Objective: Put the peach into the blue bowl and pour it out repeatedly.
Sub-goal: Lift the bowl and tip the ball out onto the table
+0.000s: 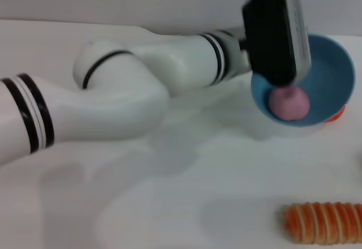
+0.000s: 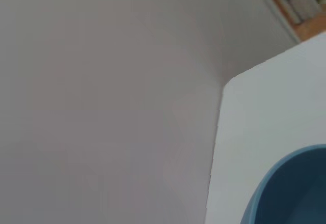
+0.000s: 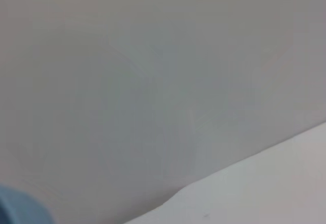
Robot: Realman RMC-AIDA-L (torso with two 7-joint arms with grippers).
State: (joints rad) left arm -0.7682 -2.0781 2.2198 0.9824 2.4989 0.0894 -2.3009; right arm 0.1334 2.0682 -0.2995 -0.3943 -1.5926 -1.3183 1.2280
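The blue bowl is tipped on its side at the right of the head view, its opening facing me. The pink peach lies inside against the bowl's lower wall. My left arm reaches across from the left, and its black gripper is at the bowl's far-left rim, shut on it. The fingertips are hidden behind the gripper body. Part of the bowl's rim shows in the left wrist view. My right gripper is out of view.
An orange-red fruit peeks out behind the bowl's lower right edge. An orange ribbed object lies at the front right of the white table. The left arm's white forearm spans the table's middle.
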